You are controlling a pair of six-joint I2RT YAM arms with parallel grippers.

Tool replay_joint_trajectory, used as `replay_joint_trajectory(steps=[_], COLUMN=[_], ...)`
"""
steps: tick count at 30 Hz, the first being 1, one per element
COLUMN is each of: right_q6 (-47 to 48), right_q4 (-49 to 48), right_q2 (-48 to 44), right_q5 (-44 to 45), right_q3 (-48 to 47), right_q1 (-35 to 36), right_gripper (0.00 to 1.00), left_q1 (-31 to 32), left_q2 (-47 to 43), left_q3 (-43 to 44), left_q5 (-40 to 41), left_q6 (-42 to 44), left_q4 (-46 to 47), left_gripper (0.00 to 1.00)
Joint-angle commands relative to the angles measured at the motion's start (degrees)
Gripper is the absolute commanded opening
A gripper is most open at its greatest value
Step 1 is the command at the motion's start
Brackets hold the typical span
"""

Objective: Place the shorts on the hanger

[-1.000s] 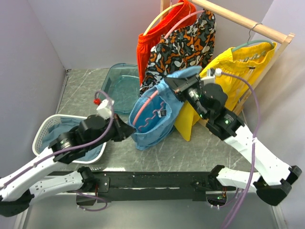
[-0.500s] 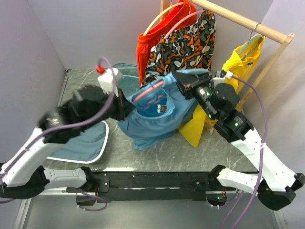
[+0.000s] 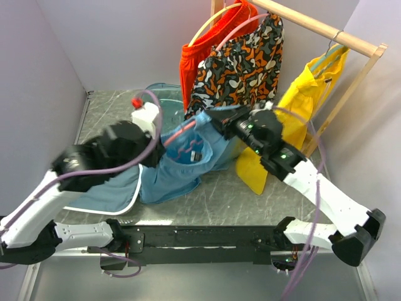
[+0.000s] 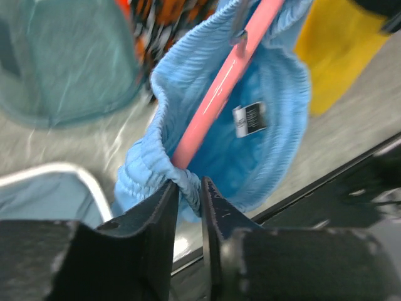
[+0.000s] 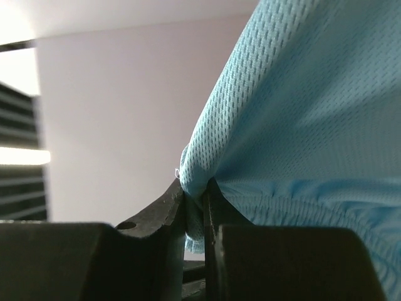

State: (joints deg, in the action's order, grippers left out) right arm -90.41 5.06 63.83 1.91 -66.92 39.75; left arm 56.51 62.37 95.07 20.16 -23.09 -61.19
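Note:
The sky-blue shorts (image 3: 175,169) hang between my two grippers above the table, waistband stretched open. The pink hanger (image 3: 182,133) sits inside the waistband; its pink bar (image 4: 222,94) runs across the opening in the left wrist view. My left gripper (image 4: 188,188) is starting to open on the gathered waistband of the shorts (image 4: 276,125) at the hanger's near end. My right gripper (image 5: 195,191) is shut on a fold of the shorts (image 5: 301,113) at the far side; in the top view it (image 3: 219,119) is at the shorts' upper right edge. The hanger's hook is hidden.
A wooden rack (image 3: 326,28) at the back right holds red shorts (image 3: 194,56), patterned shorts (image 3: 244,56) and yellow shorts (image 3: 294,106). A teal bin (image 3: 164,100) stands behind. A white mesh basket (image 3: 106,197) with duller blue cloth lies at the left under my left arm.
Both grippers moved left with the shorts and hanger. The left arm swung up over the basket, then dropped slightly. The yellow shorts swung back toward the rack.

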Motion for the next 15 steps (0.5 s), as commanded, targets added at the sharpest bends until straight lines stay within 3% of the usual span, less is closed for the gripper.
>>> replay_joint_trajectory(steps=[1, 4, 8, 15], right_q6=[-5.91, -7.58, -8.90, -9.61], right_q4=[-8.30, -9.71, -10.77, -12.35], right_q2=[-0.11, -0.20, -0.90, -1.52], right_q5=[-10.34, -11.40, -12.63, -14.65], right_q3=[3.45, 6.79, 10.39, 12.25], right_q1=[-0.46, -1.42, -3.01, -5.03], right_gripper=[0.00, 0.00, 0.00, 0.00], left_q1=[-0.26, -0.26, -0.26, -0.17], left_q2=[-4.00, -4.62, -4.36, -6.82], left_q3=[-8.73, -11.91, -13.15, -16.49], left_q5=[5.95, 2.62, 1.11, -0.38], left_q6=[3.40, 5.16, 6.57, 6.83], left_q4=[3.70, 5.82, 5.64, 5.82], left_gripper=[0.29, 0.32, 0.53, 0.68])
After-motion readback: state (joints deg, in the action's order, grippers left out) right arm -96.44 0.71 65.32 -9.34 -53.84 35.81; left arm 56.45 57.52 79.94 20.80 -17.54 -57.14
